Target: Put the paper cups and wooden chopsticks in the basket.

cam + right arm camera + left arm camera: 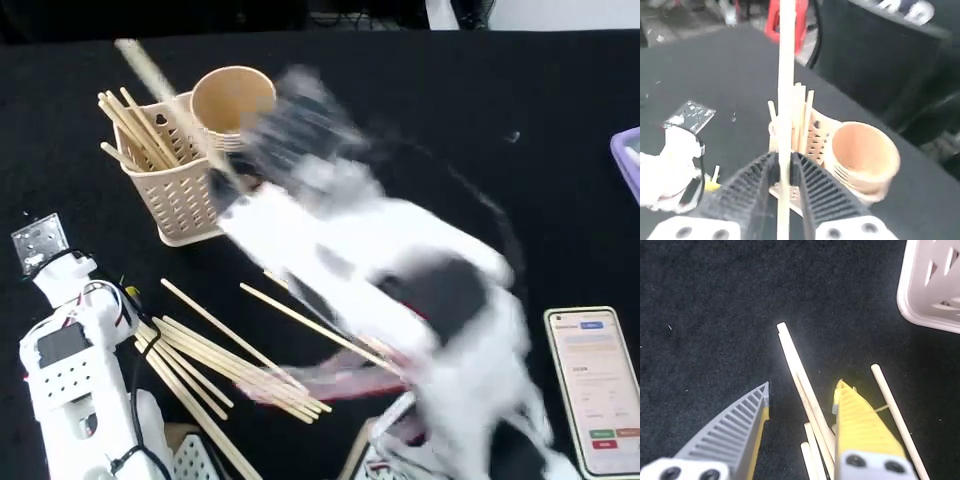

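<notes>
Black cloth covers the table [520, 90], matte and slightly fuzzy, so round sticks will roll on it less than on bare wood. My right arm [400, 270] stretches across it toward the basket [185, 195], a pale plastic tub with lattice walls that looks light enough to tip. A stack of paper cups [233, 100], tan and smooth-rimmed, sits at the basket's far corner; I cannot tell whether it is inside a compartment or pressed against the wall. Several chopsticks [135, 125] already lean in the basket. A loose sheaf of chopsticks [240, 365] lies fanned on the cloth near my left arm [75, 360].

My right gripper [785, 162] is clamped on 1 chopstick [786, 75], which stands almost upright between the ribbed black fingers, just above the basket and beside the cups. My left gripper [803, 385] hangs with its fingers apart over the ends of the loose sticks, holding nothing.

I judge these the risks:
- The thin, smooth stick may pivot in my right grip, since most of its length stands above it.
- Its lower end may catch the rim or the leaning sticks and shove the basket or cups over.
- My left fingers may pinch 2 or 3 sticks at once.
</notes>
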Robot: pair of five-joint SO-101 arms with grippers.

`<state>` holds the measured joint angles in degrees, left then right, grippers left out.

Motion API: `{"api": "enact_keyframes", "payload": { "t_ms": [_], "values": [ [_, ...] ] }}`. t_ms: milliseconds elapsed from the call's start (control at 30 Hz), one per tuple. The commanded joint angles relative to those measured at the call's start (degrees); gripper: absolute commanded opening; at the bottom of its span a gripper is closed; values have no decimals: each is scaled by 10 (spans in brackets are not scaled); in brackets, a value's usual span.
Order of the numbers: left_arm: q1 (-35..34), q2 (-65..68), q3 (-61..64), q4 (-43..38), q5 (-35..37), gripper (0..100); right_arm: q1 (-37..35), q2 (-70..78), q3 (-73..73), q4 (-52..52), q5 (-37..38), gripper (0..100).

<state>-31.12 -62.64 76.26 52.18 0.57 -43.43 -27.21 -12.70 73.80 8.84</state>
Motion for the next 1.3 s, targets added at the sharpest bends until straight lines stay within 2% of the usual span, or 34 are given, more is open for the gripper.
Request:
{"api": "enact_keyframes", "payload": {
  "t_ms": [0,133,567,1000,1267],
  "values": [
    [0,-6,-7,-7,3,216,-42,57,-26,-121,-31,11],
    [0,-6,-7,-7,3,216,-65,77,-46,-205,-33,11],
    [0,-6,-7,-8,3,216,-55,224,-60,-460,-33,11],
    [-1,-6,-7,-8,3,216,-16,303,-62,-533,-30,11],
    [0,-6,-7,-8,3,216,-2,300,-73,-536,-30,11]
  ]
}}
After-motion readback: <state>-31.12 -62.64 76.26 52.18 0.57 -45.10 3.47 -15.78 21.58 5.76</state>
